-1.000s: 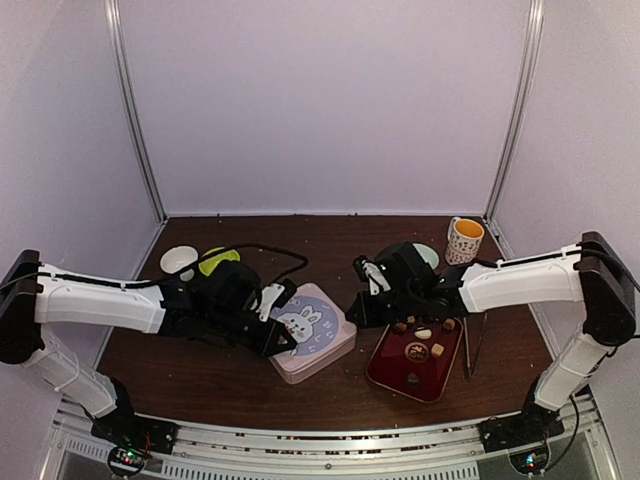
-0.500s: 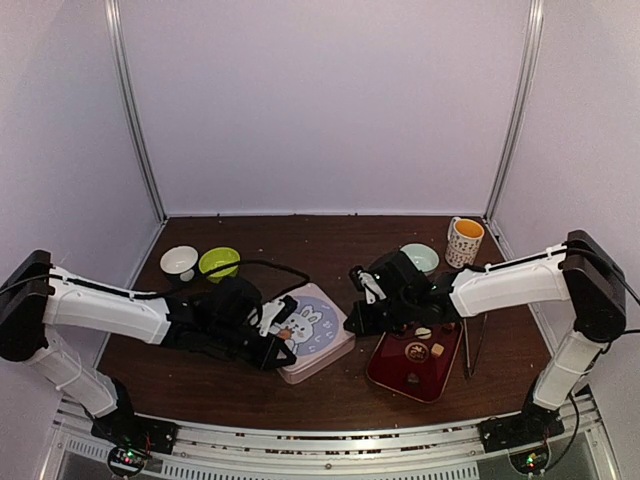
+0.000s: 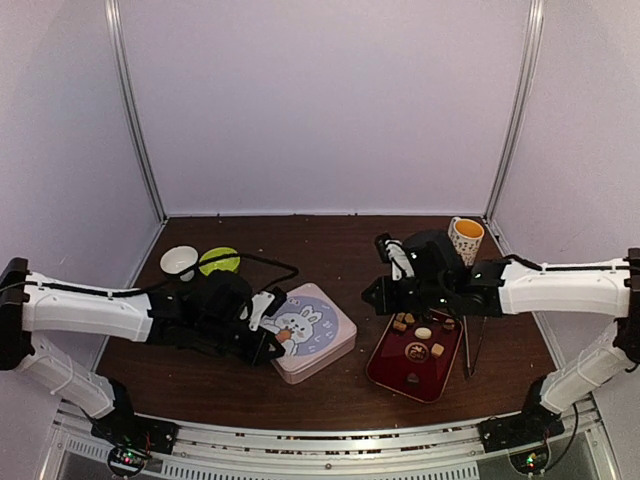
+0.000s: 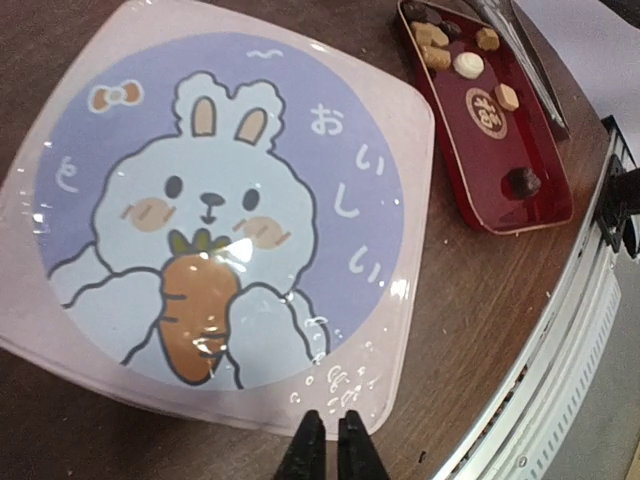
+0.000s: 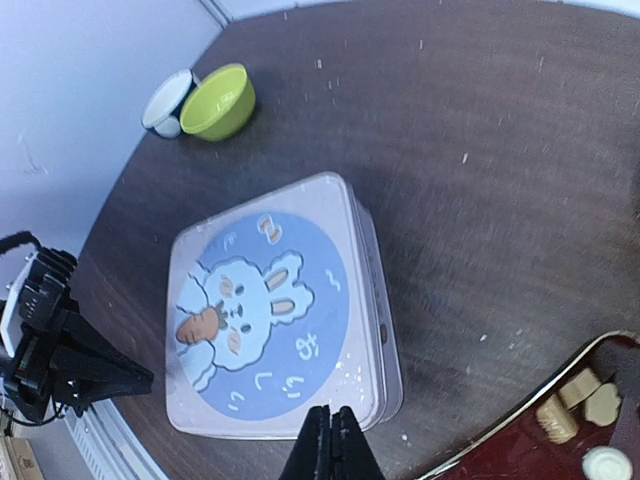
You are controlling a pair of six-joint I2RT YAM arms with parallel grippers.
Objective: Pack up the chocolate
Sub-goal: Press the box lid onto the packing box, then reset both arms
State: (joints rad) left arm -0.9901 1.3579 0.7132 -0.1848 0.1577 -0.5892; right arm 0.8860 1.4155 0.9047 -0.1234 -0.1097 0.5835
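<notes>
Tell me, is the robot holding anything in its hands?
No, nothing. The left gripper and the right gripper are both shut with nothing between their fingers, each close to an edge of the pink bunny tin.

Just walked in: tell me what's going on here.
Two robot arms are over a table with chocolate. The small tan, white and dark chocolate pieces lie on a glossy red rectangular tray. The pink square tin with a rabbit lid is closed. The left gripper is shut at the tin's edge. The right gripper is shut between tin and tray. Both are empty.
</notes>
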